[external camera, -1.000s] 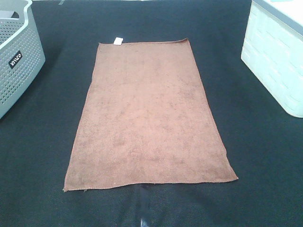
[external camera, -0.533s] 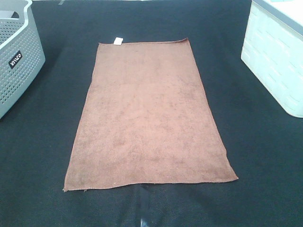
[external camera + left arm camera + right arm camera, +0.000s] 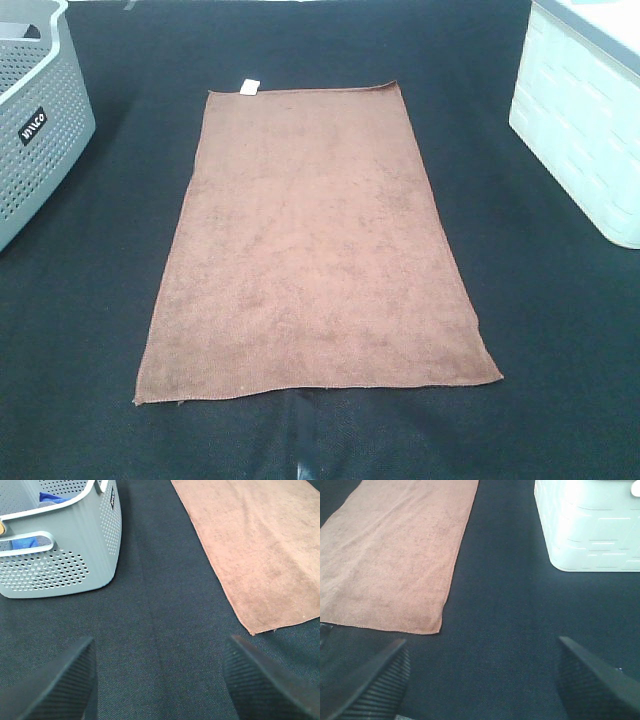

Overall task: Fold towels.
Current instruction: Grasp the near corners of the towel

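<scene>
Black jaws, both pairs parted, flank towel (image 3: 318, 240).

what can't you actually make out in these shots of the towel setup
- White tag on the towel: too small in the high view to read any print.
- Grey basket: contents mostly hidden by its wall in the left wrist view.
- White bin: inside cut off by the frame edge, high and right wrist views.
- Left gripper and right gripper: only fingertips show; arms outside the high view.
</scene>
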`<control>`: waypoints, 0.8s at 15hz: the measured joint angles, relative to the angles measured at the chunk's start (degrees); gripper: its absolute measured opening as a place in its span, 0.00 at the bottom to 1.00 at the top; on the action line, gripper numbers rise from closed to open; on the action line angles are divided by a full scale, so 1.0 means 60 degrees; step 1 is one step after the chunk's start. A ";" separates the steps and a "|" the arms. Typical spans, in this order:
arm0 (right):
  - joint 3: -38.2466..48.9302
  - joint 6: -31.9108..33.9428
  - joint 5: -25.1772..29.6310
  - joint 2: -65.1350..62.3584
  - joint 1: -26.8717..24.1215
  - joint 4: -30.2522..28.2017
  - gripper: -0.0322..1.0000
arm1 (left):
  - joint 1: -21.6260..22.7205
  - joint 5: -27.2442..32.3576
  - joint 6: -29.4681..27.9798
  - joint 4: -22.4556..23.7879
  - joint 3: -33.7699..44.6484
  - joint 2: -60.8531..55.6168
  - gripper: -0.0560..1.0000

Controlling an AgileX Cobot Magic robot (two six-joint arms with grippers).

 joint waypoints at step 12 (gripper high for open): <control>0.0000 0.0000 0.0000 0.0000 0.0000 0.0000 0.75 | 0.0000 0.0000 0.0000 0.0000 0.0000 0.0000 0.70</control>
